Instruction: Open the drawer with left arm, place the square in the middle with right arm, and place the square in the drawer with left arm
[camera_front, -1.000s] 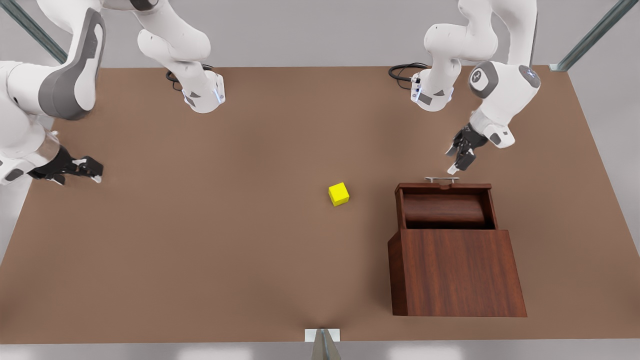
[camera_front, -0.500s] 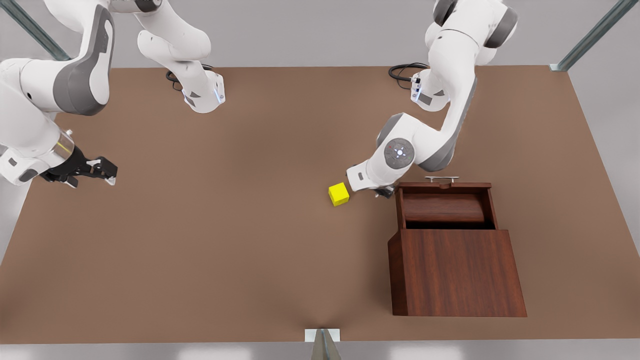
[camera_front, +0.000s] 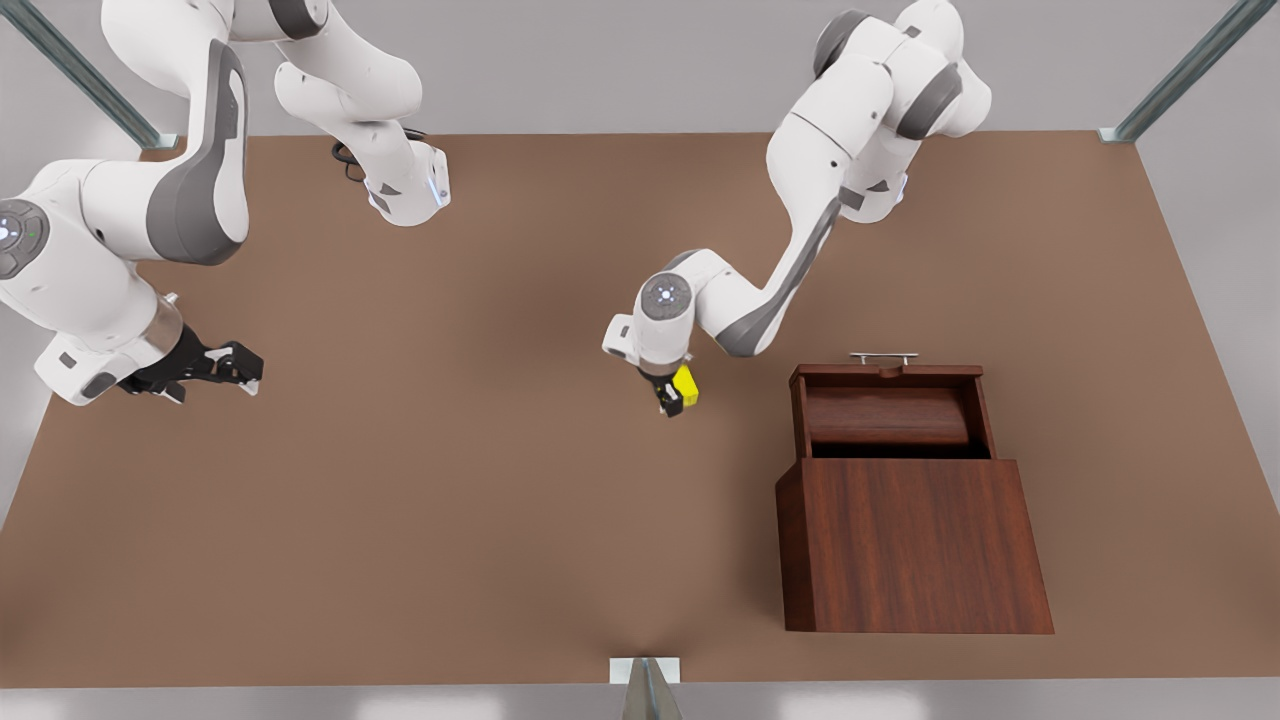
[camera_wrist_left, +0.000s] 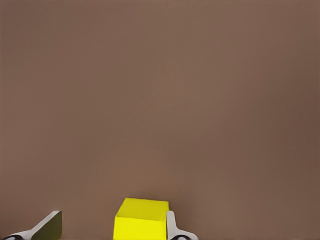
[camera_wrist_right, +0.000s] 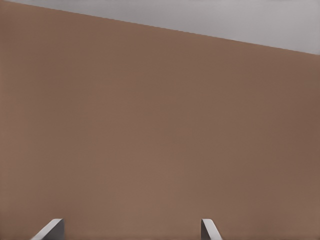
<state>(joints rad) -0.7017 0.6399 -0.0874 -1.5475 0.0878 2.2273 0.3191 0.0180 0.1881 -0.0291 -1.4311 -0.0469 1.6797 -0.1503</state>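
Our left gripper (camera_front: 672, 400) stood over the cube (camera_front: 686, 386) on the table (camera_front: 400, 500), jaws open. In the left wrist view the cube (camera_wrist_left: 141, 218) sat off-centre between them, touching one finger (camera_wrist_left: 171, 225) with a wide gap to the other (camera_wrist_left: 50, 225). We judged that closing like this could shove or twist the cube instead of pinching it squarely. The drawer (camera_front: 888, 410) stood open well beyond the jaws, its cabinet (camera_front: 910, 545) behind; nothing lay between. Our right gripper (camera_front: 215, 365) waited far off, jaws open and empty.
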